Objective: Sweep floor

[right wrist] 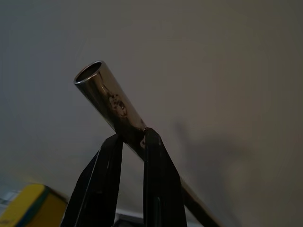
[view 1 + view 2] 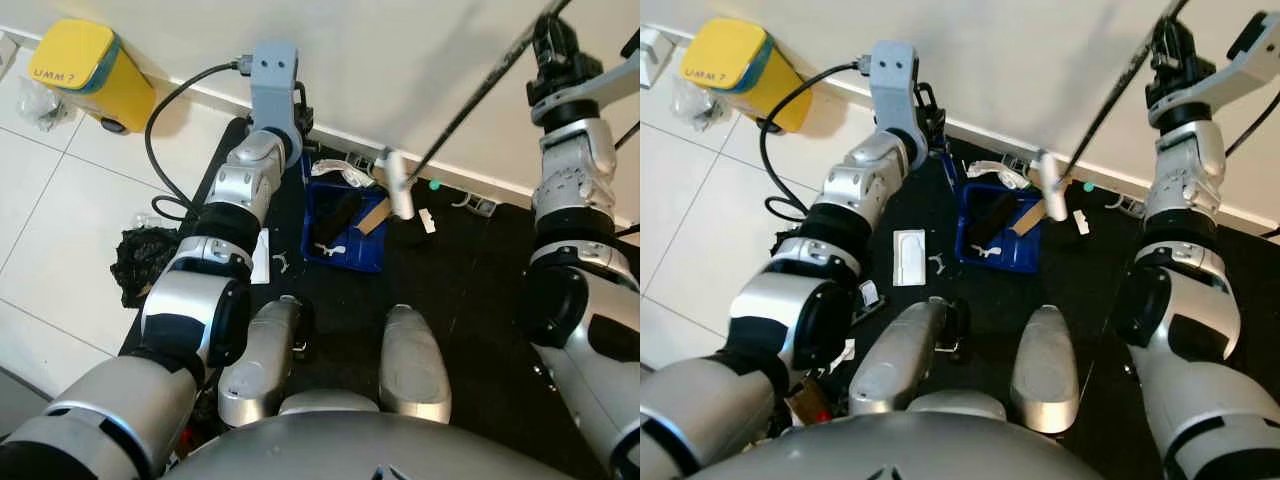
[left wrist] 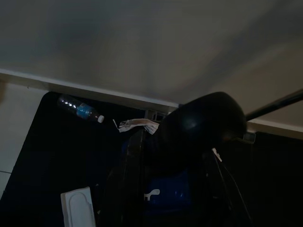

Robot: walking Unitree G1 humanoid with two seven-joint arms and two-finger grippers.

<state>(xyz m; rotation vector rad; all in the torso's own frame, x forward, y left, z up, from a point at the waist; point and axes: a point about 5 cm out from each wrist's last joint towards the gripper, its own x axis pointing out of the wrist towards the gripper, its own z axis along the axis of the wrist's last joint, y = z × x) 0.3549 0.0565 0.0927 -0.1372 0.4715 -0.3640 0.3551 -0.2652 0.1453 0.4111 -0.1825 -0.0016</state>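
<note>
From the head views, the broom handle [image 2: 470,100] is seen slanting down from the raised right pincer [image 2: 552,45] at the upper right to a white broom head [image 2: 399,186] moving a little above the black mat [image 2: 460,290], just beside the blue dustpan [image 2: 345,228]. The dustpan is lying on the mat close to the white baseboard [image 2: 970,128], with a dark object and a brown scrap held inside it. The left pincer [image 2: 929,112] is stretched toward the dustpan's far left corner; whether its fingers are apart or together cannot be told from here. A yellow container [image 2: 88,68] is seen standing on the white tiled floor [image 2: 60,200] by the wall, a black cable [image 2: 165,130] is looped beside it, and a flat white packet [image 2: 908,256] is lying on the mat. In the left wrist view, very dark, a clear plastic bottle [image 3: 80,110] is made out lying on the mat near the baseboard, along with the white packet and a blue glint of the dustpan; the fingers' state still cannot be told. In the right wrist view, the two black fingers [image 1: 156,179] are shown clamped on the shiny metal tube of the broom handle, just below its open end, against the plain wall [image 1: 227,71].
</note>
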